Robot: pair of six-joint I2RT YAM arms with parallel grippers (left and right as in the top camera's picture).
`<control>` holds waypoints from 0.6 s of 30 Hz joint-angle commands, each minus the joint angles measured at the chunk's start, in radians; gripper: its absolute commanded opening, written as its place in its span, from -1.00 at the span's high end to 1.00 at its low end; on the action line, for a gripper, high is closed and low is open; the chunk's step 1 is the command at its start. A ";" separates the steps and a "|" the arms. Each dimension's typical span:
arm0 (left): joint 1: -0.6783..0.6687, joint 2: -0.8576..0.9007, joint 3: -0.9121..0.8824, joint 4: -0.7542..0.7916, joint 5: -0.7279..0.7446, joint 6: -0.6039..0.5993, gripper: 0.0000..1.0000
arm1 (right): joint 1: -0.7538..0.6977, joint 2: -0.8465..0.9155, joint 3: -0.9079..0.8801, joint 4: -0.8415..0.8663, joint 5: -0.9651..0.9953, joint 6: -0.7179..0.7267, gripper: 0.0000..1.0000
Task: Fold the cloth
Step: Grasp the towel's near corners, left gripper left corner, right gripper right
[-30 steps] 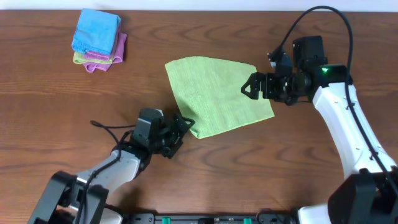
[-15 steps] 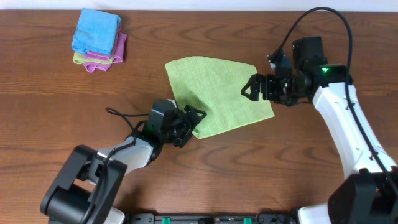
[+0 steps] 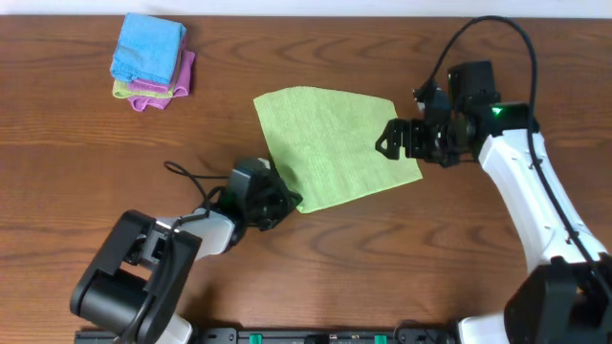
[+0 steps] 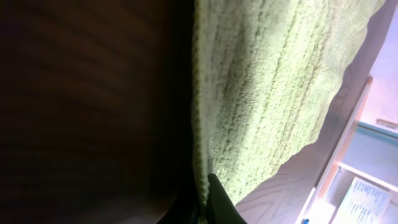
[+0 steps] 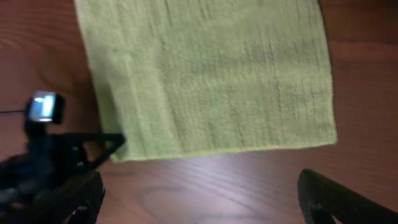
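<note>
Overhead view: at upper left, a stack of folded cloths (image 3: 151,65), blue on top, sits well apart on the wooden table (image 3: 76,172). Below centre, the left gripper (image 3: 283,199) lies low, jaws pinching the lower left corner of the lime-green cloth (image 3: 335,143), likely to lift it for a fold. The cloth lies flat at centre. At its right edge the right gripper (image 3: 390,139) hovers, jaws spread, apparently ready to grasp.

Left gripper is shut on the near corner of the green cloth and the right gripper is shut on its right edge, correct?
Not quite. The left gripper is shut on the near corner of the cloth, but the right gripper is open over its right edge, gripping nothing. The right wrist view shows its fingers spread wide.
</note>
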State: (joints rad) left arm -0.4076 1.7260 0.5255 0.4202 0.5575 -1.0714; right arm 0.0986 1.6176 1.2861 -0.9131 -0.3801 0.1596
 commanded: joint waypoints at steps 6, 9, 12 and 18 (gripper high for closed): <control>0.187 -0.026 -0.032 -0.113 0.146 0.190 0.88 | 0.000 0.004 -0.206 0.152 0.052 0.002 -0.99; 0.198 -0.029 -0.032 -0.113 0.164 0.194 0.88 | 0.000 0.004 -0.270 0.198 0.051 0.050 -0.97; 0.198 -0.029 -0.032 -0.113 0.169 0.194 0.88 | 0.000 0.004 -0.340 0.235 0.051 0.067 -0.97; 0.198 -0.036 -0.032 -0.117 0.169 0.198 0.88 | 0.000 0.004 -0.439 0.322 0.047 0.121 -0.94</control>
State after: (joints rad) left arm -0.2138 1.7016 0.5053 0.3138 0.7273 -0.8925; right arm 0.0986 1.6188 0.8669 -0.6094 -0.3321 0.2455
